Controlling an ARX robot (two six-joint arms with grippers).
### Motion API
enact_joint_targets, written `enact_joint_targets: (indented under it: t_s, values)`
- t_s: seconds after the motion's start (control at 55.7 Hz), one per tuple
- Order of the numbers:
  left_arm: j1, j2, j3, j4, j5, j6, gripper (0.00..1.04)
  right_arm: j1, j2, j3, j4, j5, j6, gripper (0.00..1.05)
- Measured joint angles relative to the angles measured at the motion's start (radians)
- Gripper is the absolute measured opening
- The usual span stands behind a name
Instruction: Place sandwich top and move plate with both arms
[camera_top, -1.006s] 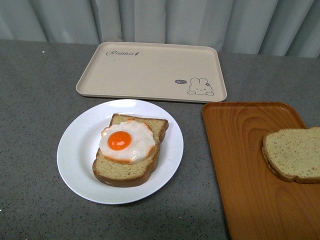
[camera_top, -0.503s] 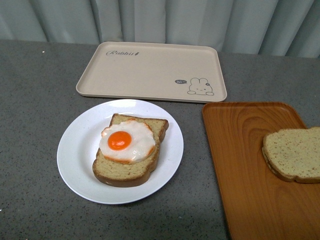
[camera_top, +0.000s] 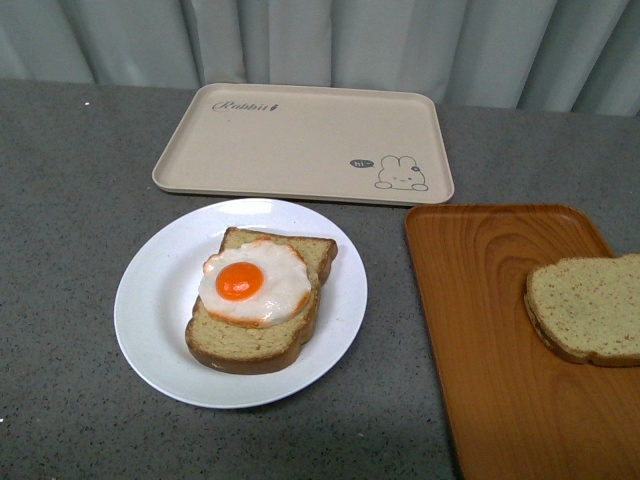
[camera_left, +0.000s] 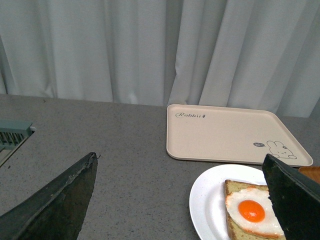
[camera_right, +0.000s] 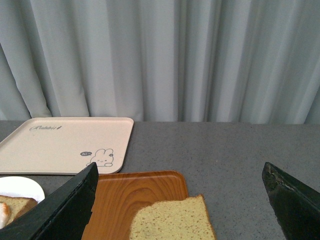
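The opening step, picking up the sandwich top, was not yet under way. Neither arm showed in the front view, and both tools hung back from the food.

The right tool (camera_right: 180, 167) stood spread wide with nothing between its fingers. The sandwich top (camera_right: 172, 220) lay flat on the orange wood-grain tray (camera_top: 480, 300). It was just ahead of that tool, roughly centred between its two fingers and touching neither.

The left tool (camera_left: 178, 162) was likewise wide open and empty. The white plate (camera_left: 207, 200) sat on the grey surface (camera_top: 60, 200) ahead of the left tool, off toward the right tool's side. It carried the thicker bread slice (camera_top: 250, 345) with a fried egg (camera_top: 252, 282) on top. The beige rabbit-print tray (camera_top: 300, 140) lay farther out, beyond both tools.

The next move probably fell to the right tool: go forward and down over the flat slice, then close on its crust edges. A slice lying flat offers little to grip, so a shallow, careful pinch seemed called for. After that it would carry the slice across to the plate and lay it squarely over the egg. Only then would each tool need to take an opposite rim of the plate.
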Motion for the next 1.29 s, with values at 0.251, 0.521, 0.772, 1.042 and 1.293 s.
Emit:
enact_joint_targets:
  t_s: [0.251,0.521,0.772,1.042,1.293]
  values:
    - [0.0,0.0,0.0,0.0,0.0,0.0,0.98,0.0,0.0,0.0,0.0,0.0,0.0,0.96]
    - [0.0,0.0,0.0,0.0,0.0,0.0,0.98,0.0,0.0,0.0,0.0,0.0,0.0,0.96]
    - [0.0,0.0,0.0,0.0,0.0,0.0,0.98,0.0,0.0,0.0,0.0,0.0,0.0,0.96]
    - [0.0,0.0,0.0,0.0,0.0,0.0,0.98,0.0,0.0,0.0,0.0,0.0,0.0,0.96]
    - [0.0,0.0,0.0,0.0,0.0,0.0,0.98,0.021,0.019,0.002,-0.006,0.11,-0.008,0.96]
